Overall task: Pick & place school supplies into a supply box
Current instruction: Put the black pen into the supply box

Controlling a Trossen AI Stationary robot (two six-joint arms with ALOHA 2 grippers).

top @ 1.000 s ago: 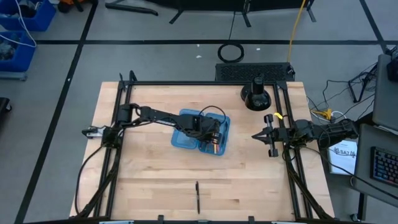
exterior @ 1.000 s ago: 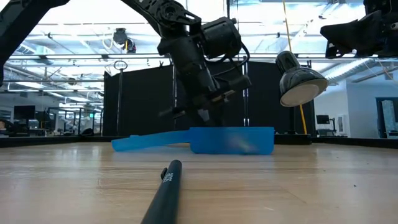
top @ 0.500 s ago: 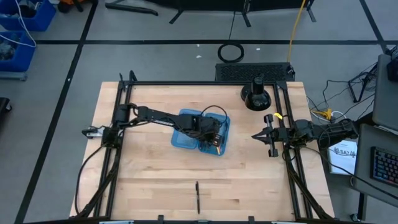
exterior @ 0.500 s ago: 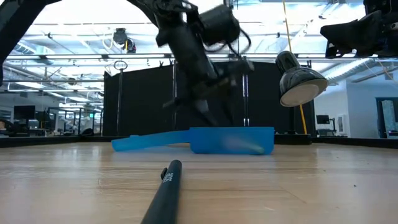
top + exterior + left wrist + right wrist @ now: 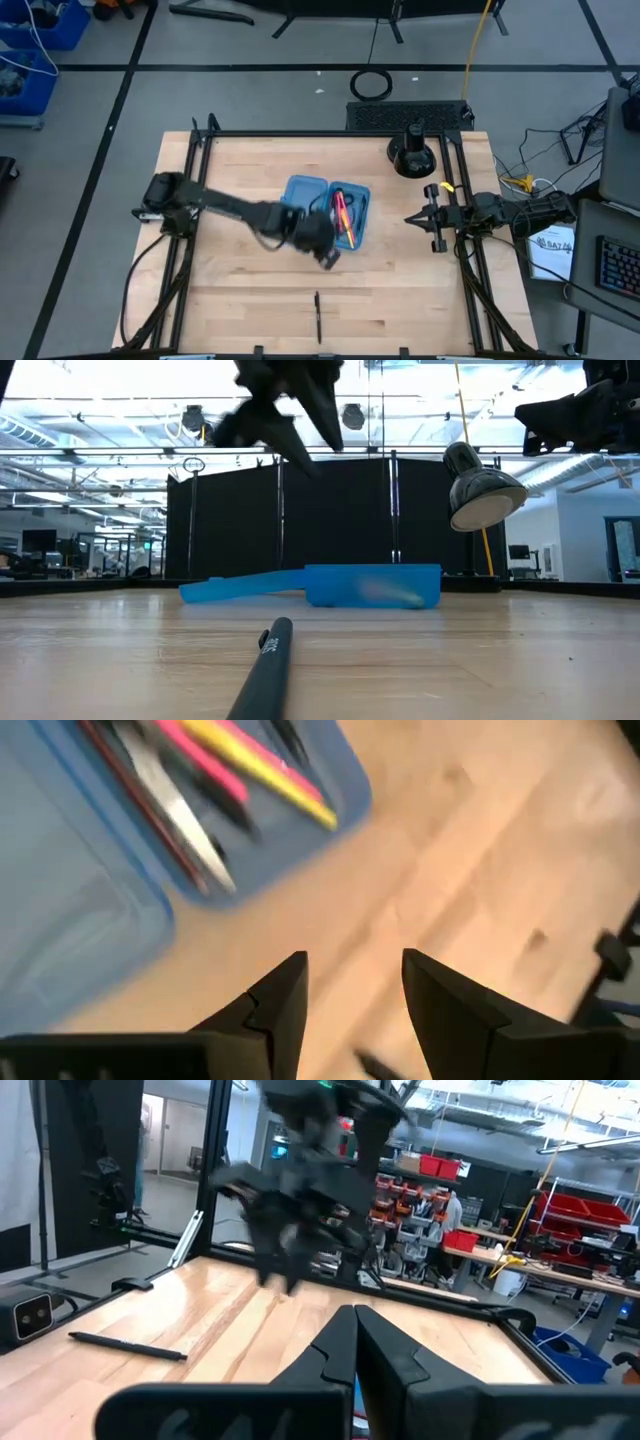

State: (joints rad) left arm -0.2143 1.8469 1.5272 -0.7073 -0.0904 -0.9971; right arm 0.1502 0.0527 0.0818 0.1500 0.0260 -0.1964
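Dark and two-fingered, our left gripper hangs above the bare wood with its fingers parted and nothing between them; we see tabletop and the end of the black pen through the gap. From above, our left gripper sits just off the near edge of the supply box, over the table and clear of the plastic. In the low view it is high up and blurred.

Just beyond the fingers, in the wrist view, lies the supply box, translucent blue and open flat with its two halves side by side. One half holds the supplies: a yellow pencil, a pink pen, a dark red pen and scissors with pale blades, all lying roughly parallel. From above, the filled half is the one nearer our right arm, with the pink and yellow showing; the other half looks bare.

Farther toward the near edge of the table a black pen lies alone, well apart from the box; in the low view the black pen points at the camera.

Our right gripper waits at the right edge of the table with its fingers pressed together, holding nothing. A black round stand sits at the far right corner.
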